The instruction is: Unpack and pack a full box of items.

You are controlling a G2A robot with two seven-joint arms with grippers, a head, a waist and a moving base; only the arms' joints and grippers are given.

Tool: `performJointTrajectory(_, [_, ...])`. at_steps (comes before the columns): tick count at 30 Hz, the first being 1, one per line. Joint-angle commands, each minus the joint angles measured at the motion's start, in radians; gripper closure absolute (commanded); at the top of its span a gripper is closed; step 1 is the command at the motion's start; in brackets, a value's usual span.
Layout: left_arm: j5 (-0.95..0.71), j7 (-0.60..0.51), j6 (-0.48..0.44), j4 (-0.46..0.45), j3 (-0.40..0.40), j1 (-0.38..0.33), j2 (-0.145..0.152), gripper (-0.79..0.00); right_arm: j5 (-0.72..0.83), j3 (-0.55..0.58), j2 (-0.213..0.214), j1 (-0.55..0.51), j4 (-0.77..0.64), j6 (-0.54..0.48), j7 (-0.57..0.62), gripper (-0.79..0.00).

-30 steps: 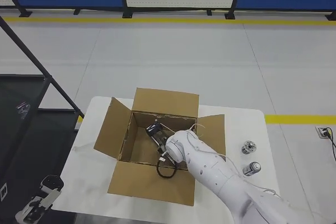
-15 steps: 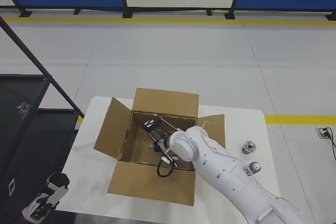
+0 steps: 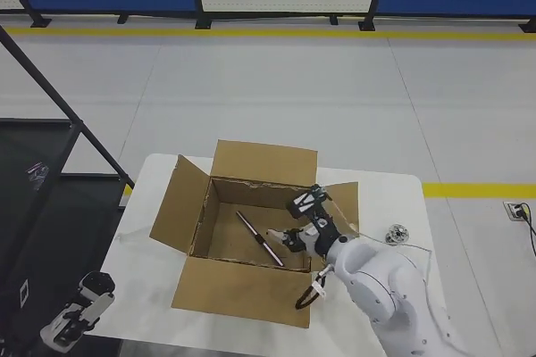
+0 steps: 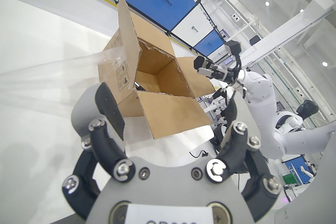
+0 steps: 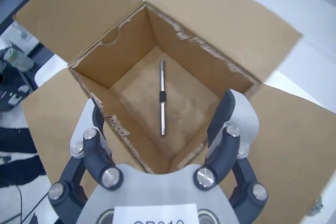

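The right claw (image 5: 160, 109) hangs above the open box (image 3: 263, 162), on the side nearer the right edge of the bench (image 3: 384, 196), jaws spread wide and gripping nothing. It looks at the box floor at a slant. A slim metal rod (image 5: 162, 99) with a dark band at its middle lies flat on that floor. The left claw (image 4: 169, 107) sits off the bench's near left corner, also wide open and empty, judged parked clear of the working arm. A can (image 3: 401, 268) and a smaller metal item (image 3: 396, 235) stand near the right edge, outside the box, still to be packed.
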Motion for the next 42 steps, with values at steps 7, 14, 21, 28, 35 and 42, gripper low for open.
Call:
performJointTrajectory(7, [0.010, -0.007, 0.013, 0.011, 0.014, -0.016, 0.001, -0.785, 0.029, 0.329, 0.025, -0.140, -0.039, 0.154, -0.090, -0.785])
performJointTrajectory(14, [0.023, -0.024, 0.040, 0.010, 0.036, -0.048, 0.004, -0.785, 0.115, 0.497, 0.045, -0.210, 0.074, 0.081, -0.024, -0.785])
performJointTrajectory(21, [0.039, -0.040, 0.067, 0.005, 0.053, -0.078, 0.008, -0.785, 0.179, 0.594, 0.068, -0.248, 0.152, -0.014, 0.134, -0.785])
performJointTrajectory(28, [0.050, -0.053, 0.085, 0.003, 0.070, -0.103, 0.011, -0.785, 0.211, 0.620, 0.089, -0.261, 0.182, -0.109, 0.255, -0.785])
performJointTrajectory(35, [0.050, -0.054, 0.084, 0.010, 0.076, -0.111, 0.012, -0.785, 0.144, 0.557, 0.098, -0.215, 0.247, -0.075, 0.292, -0.785])
performJointTrajectory(42, [0.045, -0.045, 0.075, 0.020, 0.063, -0.101, 0.013, -0.785, 0.124, 0.521, 0.107, -0.173, 0.303, -0.066, 0.319, -0.200])
